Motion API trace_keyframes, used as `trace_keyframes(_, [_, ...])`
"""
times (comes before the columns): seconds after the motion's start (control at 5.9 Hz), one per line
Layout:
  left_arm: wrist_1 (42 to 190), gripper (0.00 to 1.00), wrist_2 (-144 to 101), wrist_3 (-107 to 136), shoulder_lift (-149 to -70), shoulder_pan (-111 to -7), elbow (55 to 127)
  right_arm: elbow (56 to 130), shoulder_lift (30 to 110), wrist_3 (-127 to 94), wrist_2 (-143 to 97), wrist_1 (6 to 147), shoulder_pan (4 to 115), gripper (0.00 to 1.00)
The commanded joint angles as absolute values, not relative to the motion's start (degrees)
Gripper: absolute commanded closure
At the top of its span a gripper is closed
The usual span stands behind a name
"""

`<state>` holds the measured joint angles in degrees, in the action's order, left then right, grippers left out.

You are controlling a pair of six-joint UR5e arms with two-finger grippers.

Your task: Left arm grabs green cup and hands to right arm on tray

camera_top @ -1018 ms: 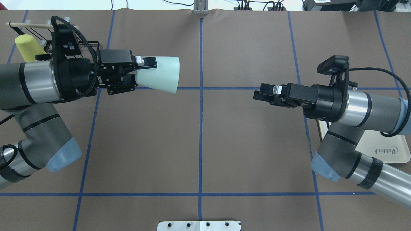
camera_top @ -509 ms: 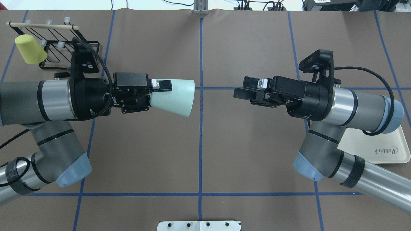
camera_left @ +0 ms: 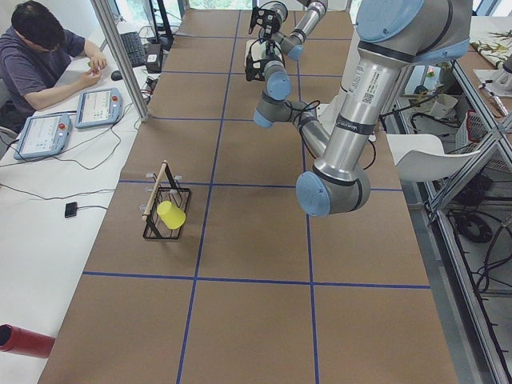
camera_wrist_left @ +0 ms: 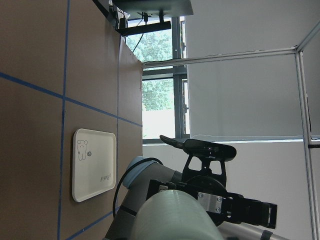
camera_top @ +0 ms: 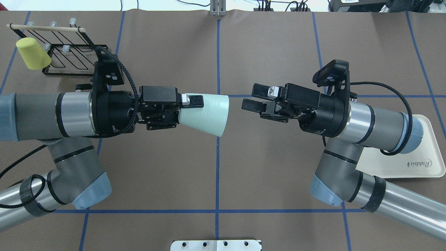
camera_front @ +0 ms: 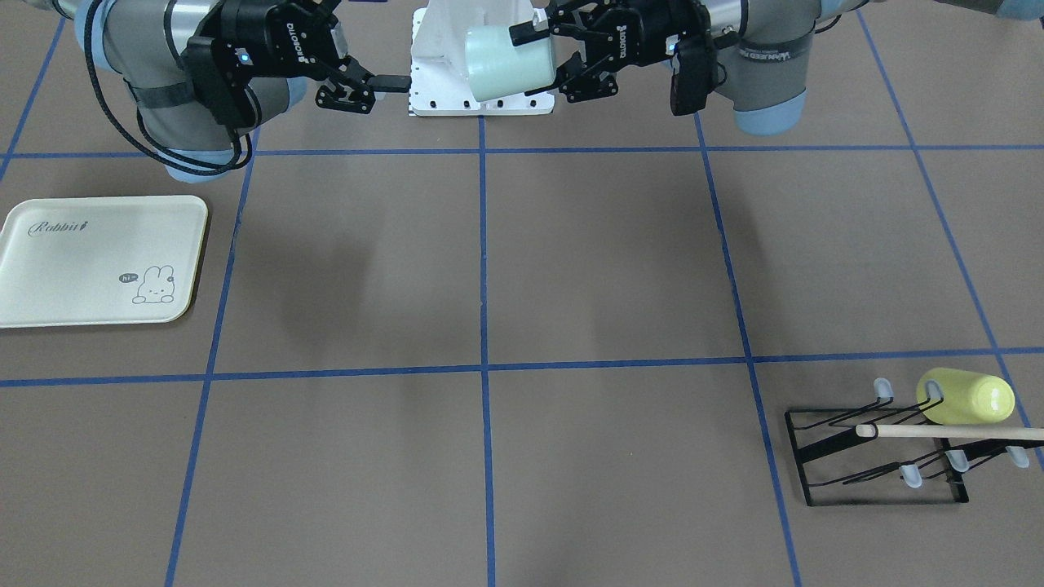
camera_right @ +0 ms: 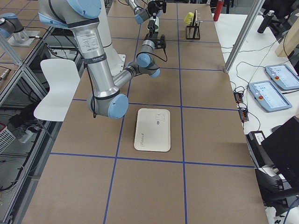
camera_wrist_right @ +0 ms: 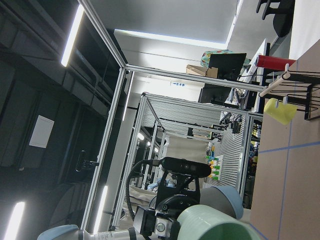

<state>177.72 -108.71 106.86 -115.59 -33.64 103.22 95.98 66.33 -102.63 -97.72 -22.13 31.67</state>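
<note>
- My left gripper [camera_top: 191, 108] clamps the green cup [camera_top: 209, 113] by its base, mid-air, mouth toward the right gripper [camera_top: 251, 98].
- Its jaws gape wide near the rim; I'd centre them on the wall before closing.

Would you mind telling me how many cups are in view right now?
2. The green cup is held sideways in the left gripper, mid-table; the yellow cup sits on the black rack at the table's far left.

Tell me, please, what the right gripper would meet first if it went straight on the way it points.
Most likely the open mouth of the green cup, held by the left gripper; the right gripper looks roughly level with it.
</note>
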Motion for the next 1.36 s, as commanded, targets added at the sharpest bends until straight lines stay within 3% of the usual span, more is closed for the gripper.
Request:
trace_keyframes(0.0, [177.5,0.90,-108.6,106.6,-115.9,-33.5,102.7,96.1,65.6,-102.7,-97.2,-22.1,31.4,0.01])
trace_keyframes(0.68, [177.5,0.90,-108.5,106.5,-116.9,-33.4,102.4,95.8,64.5,-102.6,-94.7,-21.8,30.1,0.01])
trace_keyframes(1.02, [177.4,0.90,-108.5,106.4,-117.0,-33.1,101.9,96.1,63.7,-102.7,-94.7,-20.1,30.0,0.06])
trace_keyframes(1.19, [177.5,0.90,-108.5,106.5,-117.0,-33.0,101.9,96.1,63.8,-102.7,-94.7,-20.1,29.9,0.16])
